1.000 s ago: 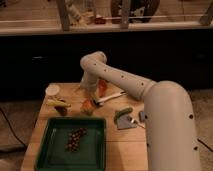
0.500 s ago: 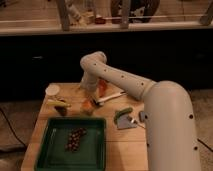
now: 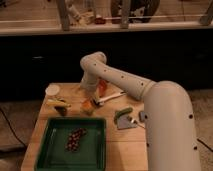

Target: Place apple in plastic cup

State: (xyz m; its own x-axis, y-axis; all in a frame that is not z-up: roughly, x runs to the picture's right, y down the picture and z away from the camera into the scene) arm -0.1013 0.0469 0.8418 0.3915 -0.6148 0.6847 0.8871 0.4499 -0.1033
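The apple (image 3: 87,106), a small orange-red lump with a yellowish side, lies on the wooden table (image 3: 125,142) beside the bowl of a white spoon (image 3: 109,97). My gripper (image 3: 88,95) hangs at the end of the white arm, just above and behind the apple. A white plastic cup (image 3: 52,90) stands at the table's far left, apart from the gripper. An orange-red upright thing (image 3: 102,86) shows right beside the arm's wrist; I cannot tell what it is.
A green tray (image 3: 47,155) at the front left holds a dark grape cluster (image 3: 75,139). A yellow item (image 3: 57,103) lies below the white cup. A green item (image 3: 122,113) and a grey item (image 3: 128,122) lie at the right, near the arm.
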